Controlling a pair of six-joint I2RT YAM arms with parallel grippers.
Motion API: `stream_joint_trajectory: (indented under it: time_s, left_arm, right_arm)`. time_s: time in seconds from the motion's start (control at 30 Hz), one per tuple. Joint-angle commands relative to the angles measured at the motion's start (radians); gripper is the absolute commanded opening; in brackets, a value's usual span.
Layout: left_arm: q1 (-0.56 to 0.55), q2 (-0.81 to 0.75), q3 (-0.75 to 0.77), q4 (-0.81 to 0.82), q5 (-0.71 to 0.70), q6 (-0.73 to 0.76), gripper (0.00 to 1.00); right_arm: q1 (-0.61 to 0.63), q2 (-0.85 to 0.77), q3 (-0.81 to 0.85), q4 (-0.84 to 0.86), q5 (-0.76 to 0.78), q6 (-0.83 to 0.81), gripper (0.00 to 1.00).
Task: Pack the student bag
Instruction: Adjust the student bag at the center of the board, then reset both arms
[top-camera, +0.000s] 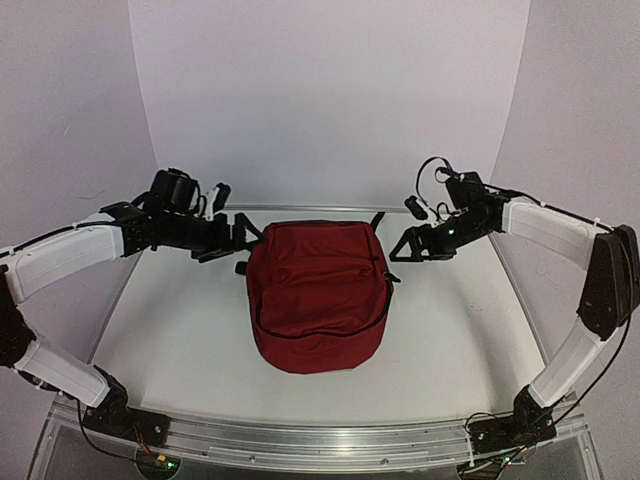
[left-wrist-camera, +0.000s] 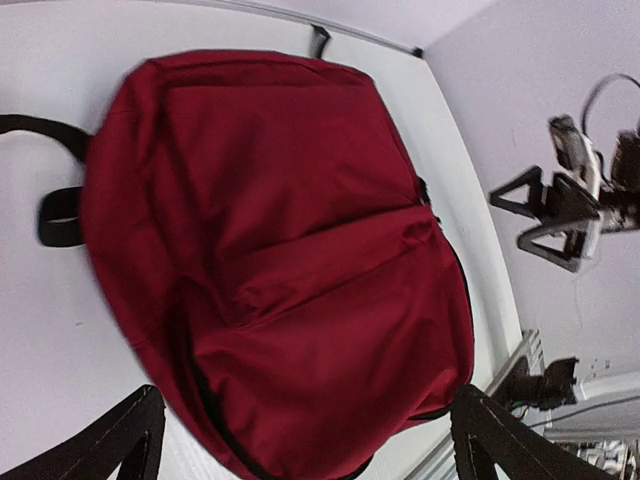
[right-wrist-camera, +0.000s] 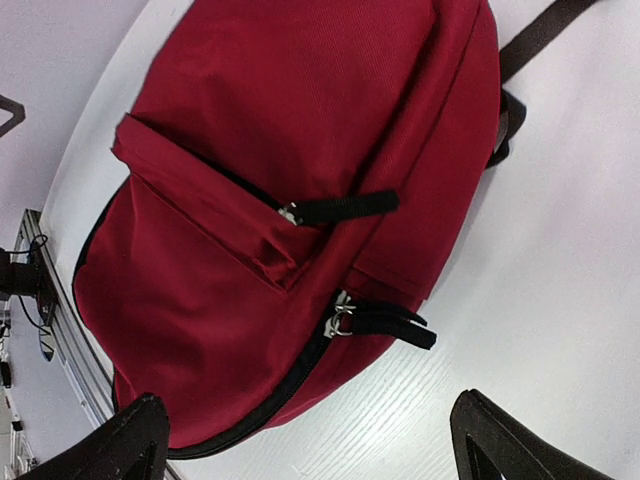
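Observation:
The student bag (top-camera: 318, 295), dark red with black zippers, lies flat in the middle of the white table with its zippers shut. My left gripper (top-camera: 238, 240) hovers open and empty at the bag's far left corner. My right gripper (top-camera: 399, 250) hovers open and empty at its far right side. In the left wrist view the bag (left-wrist-camera: 280, 250) fills the frame between my spread fingers (left-wrist-camera: 110, 440). In the right wrist view the bag (right-wrist-camera: 250, 150) shows the front pocket's zipper pull (right-wrist-camera: 345, 207) and the main zipper's pulls (right-wrist-camera: 385, 325), above my spread fingers (right-wrist-camera: 510, 440).
Black straps stick out from under the bag's far end (left-wrist-camera: 60, 215) (right-wrist-camera: 545, 25). An aluminium rail (top-camera: 320, 435) runs along the table's near edge. Pale walls close in the back and both sides. The right gripper (left-wrist-camera: 560, 215) shows in the left wrist view.

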Motion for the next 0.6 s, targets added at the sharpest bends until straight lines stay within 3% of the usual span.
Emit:
stream_joint_trajectory:
  time_s: [0.0, 0.2, 0.37, 0.57]
  left_arm:
    - [0.119, -0.12, -0.019, -0.108, -0.049, -0.058, 1.0]
    - [0.148, -0.236, -0.057, -0.198, -0.156, -0.064, 1.0]
    - [0.151, -0.301, -0.15, -0.214, -0.21, -0.12, 1.0]
    - [0.15, -0.299, -0.167, -0.241, -0.221, -0.145, 1.0]
  right_arm:
    - [-0.01, -0.11, 0.089, -0.05, 0.075, 0.02, 0.98]
    - [-0.013, -0.221, 0.012, -0.049, 0.286, 0.045, 0.98]
    - [-0.013, -0.299, -0.105, -0.046, 0.17, -0.019, 0.98]
    - [-0.034, -0.332, -0.143, -0.025, 0.183, -0.016, 0.98]
